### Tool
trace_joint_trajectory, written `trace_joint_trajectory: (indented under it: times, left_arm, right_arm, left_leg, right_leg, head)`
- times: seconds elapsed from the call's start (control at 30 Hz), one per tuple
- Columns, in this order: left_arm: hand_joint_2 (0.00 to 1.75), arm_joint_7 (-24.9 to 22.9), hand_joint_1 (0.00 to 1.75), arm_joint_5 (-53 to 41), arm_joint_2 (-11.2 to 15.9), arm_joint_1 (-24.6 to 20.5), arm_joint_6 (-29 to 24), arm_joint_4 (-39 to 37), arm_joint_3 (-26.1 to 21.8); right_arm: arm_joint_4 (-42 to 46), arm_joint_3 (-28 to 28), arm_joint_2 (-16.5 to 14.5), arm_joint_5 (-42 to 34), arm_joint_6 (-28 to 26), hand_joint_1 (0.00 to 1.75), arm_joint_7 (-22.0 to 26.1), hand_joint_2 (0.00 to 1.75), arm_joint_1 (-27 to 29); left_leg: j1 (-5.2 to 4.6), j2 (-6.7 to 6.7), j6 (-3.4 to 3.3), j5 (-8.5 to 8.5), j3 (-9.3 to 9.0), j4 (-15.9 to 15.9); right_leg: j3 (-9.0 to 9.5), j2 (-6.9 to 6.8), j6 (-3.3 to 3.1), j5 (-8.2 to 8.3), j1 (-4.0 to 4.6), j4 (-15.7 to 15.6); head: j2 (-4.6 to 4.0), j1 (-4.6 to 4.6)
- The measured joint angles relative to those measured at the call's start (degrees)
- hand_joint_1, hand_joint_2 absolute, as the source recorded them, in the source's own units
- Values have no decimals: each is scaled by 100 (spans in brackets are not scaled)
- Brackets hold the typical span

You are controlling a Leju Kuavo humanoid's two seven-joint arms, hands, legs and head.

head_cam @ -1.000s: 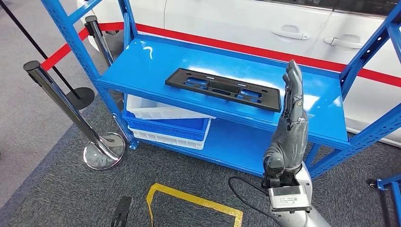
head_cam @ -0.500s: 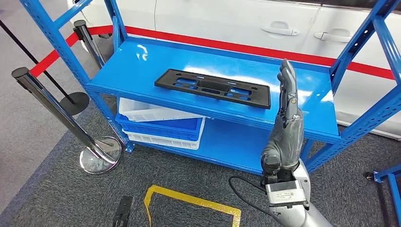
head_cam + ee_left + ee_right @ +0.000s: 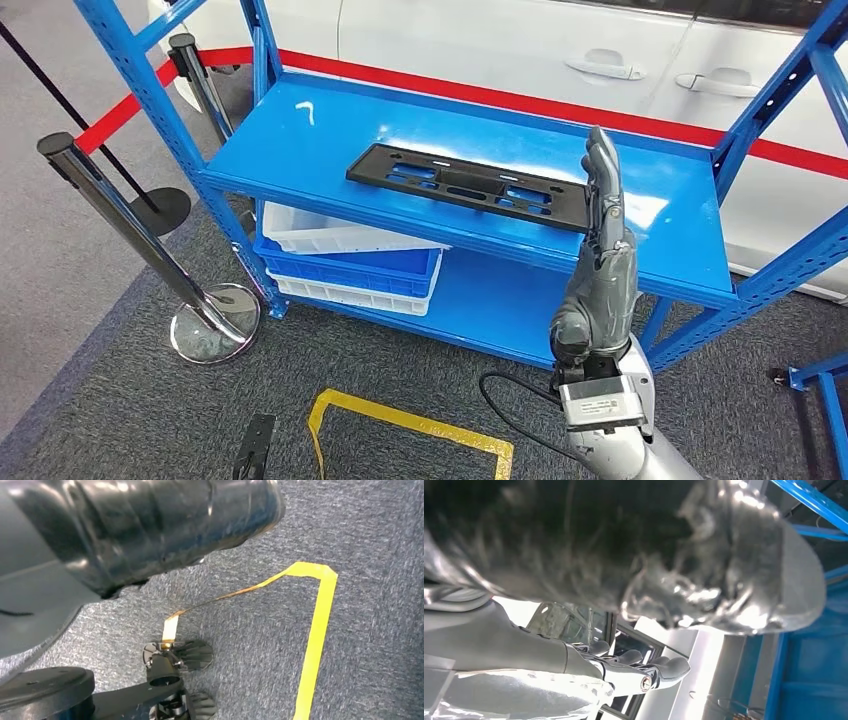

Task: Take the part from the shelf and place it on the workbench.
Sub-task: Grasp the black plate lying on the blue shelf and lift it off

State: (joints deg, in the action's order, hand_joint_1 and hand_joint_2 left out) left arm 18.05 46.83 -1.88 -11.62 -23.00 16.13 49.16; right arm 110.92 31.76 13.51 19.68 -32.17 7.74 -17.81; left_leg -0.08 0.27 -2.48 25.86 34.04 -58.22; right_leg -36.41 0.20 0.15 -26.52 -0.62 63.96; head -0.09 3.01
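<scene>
1. The black plastic part (image 3: 470,187), a long flat frame with cut-outs, is lying flat on the top board of the blue shelf (image 3: 300,140) in the head view. The right hand (image 3: 603,262) is standing upright at the part's right end, fingers straight and together, holding nothing; whether it is touching the part cannot be told. White and blue bins (image 3: 350,262) are sitting stacked on the lower board, chrome stanchions (image 3: 140,240) are standing to the left, and a white car (image 3: 560,50) is parked behind the shelf.
2. The left wrist view is looking down at grey carpet (image 3: 380,540) with yellow tape (image 3: 315,645); the left hand's state cannot be told.
3. The right wrist view is showing the right hand's dark fingers (image 3: 634,666) extending straight, with the blue shelf (image 3: 809,645) beside them.
</scene>
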Motion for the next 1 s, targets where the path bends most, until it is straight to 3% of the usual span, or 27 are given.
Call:
trace_joint_trajectory:
  times: [0.07, 0.2, 0.27, 0.33, 0.4, 0.43, 0.5, 0.57, 0.67, 0.73, 0.83, 0.87, 0.9, 0.93, 1.0]
  left_arm:
    - [0, 0, 0, -8, 0, -5, 3, 0, 0]
    - [0, 0, 0, -29, -7, -10, 3, 0, 0]
    - [0, 0, 0, -37, -7, -13, 3, 0, 0]
    - [0, 0, 0, -40, -7, -3, 3, 0, 0]
    - [0, 0, 0, -41, -8, 12, 3, 0, 0]
    - [0, 0, 0, -41, -9, 15, 3, 0, 0]
    - [0, 0, 0, -41, -8, 6, 3, 0, 0]
    - [0, 0, 0, -41, -7, -9, 3, 0, 0]
    - [0, 0, 0, -39, -7, -11, 2, 0, 0]
    - [0, 0, 0, -39, -8, -19, 3, 0, 0]
    - [0, -9, 0, -39, -9, -23, 8, 0, 0]
    - [0, -15, 0, -39, -9, -18, 10, 0, 0]
    - [0, -22, 0, -39, -9, -14, 13, 0, 0]
    - [0, -27, 0, -39, -9, -11, 14, 0, 0]
    - [0, -32, 0, -39, -8, -11, 14, 0, 0]
  right_arm:
    - [-1, 0, 0, -1, 8, 0, 0, 0, -3]
    - [-3, 0, 5, -1, 10, 0, 1, 0, -1]
    - [-5, 0, 9, -1, 11, 0, 2, 0, -4]
    - [-8, 0, 9, -1, 13, 0, 1, 0, -3]
    - [-11, 0, 9, -1, 13, 0, 0, 0, 0]
    - [-13, 0, 9, -1, 13, 0, 0, 0, 1]
    - [-13, 0, 9, -1, 13, 0, 0, 0, 0]
    - [-13, 0, 9, -1, 11, 0, 0, 0, -2]
    - [-13, 0, 10, -2, 15, 0, 0, 0, -3]
    - [-13, 0, 13, -4, 22, 0, 1, 0, -7]
    - [-20, 0, 13, -14, 27, 0, -2, 0, 7]
    - [-28, 0, 13, -19, 27, 0, -2, 0, 15]
    - [-37, 0, 13, -22, 28, 0, -2, 0, 19]
    - [-46, 0, 14, -24, 28, 0, -2, 0, 20]
    - [-57, 0, 15, -24, 27, 0, 1, 0, 15]
  left_leg:
    - [-15, 6, 46, 14, 17, -18]
    - [-7, 23, 153, 87, 66, -110]
    - [12, 14, 218, 364, 287, -589]
    - [28, 11, 271, 675, 651, -1338]
    - [38, 11, 290, 656, 798, -1596]
    - [40, 10, 282, 489, 697, -1373]
    - [35, 1, 236, 125, 304, -571]
    - [11, -10, 179, -17, 60, -66]
    - [10, -7, 96, -41, 32, 29]
    - [40, 5, 27, -85, 2, 104]
    - [46, 13, -19, -97, -3, 129]
    - [46, 14, -21, -93, -2, 124]
    - [49, 14, -19, -87, -2, 118]
    - [54, 13, -9, -79, -4, 107]
    - [62, 8, 39, -45, -3, 63]
  right_leg:
    - [200, -26, -46, 102, 39, -431]
    - [229, -7, -115, 118, 22, -509]
    - [247, -9, -161, 133, 3, -533]
    - [244, -6, -182, 129, 7, -525]
    - [241, 6, -190, 121, 9, -508]
    - [244, 17, -190, 115, 9, -500]
    - [252, 37, -174, 102, 16, -489]
    - [249, 49, -131, 99, 28, -488]
    - [244, 49, -43, 98, 28, -500]
    - [148, 37, 5, -70, 35, -276]
    - [-319, 28, 49, -569, 21, 740]
    - [-439, 27, 64, -628, 7, 991]
    - [-477, 25, 79, -591, -10, 1064]
    - [-404, 21, 91, -449, -30, 904]
    - [-66, 1, 108, -97, -63, 191]
  head:
    - [0, 6]
    - [1, 15]
    - [0, 37]
    - [-1, 53]
    - [-1, 53]
    - [0, 54]
    - [0, 53]
    - [0, 50]
    - [1, 48]
    - [0, 29]
    - [-1, -4]
    - [0, -4]
    - [0, -5]
    - [0, -7]
    - [-1, -9]
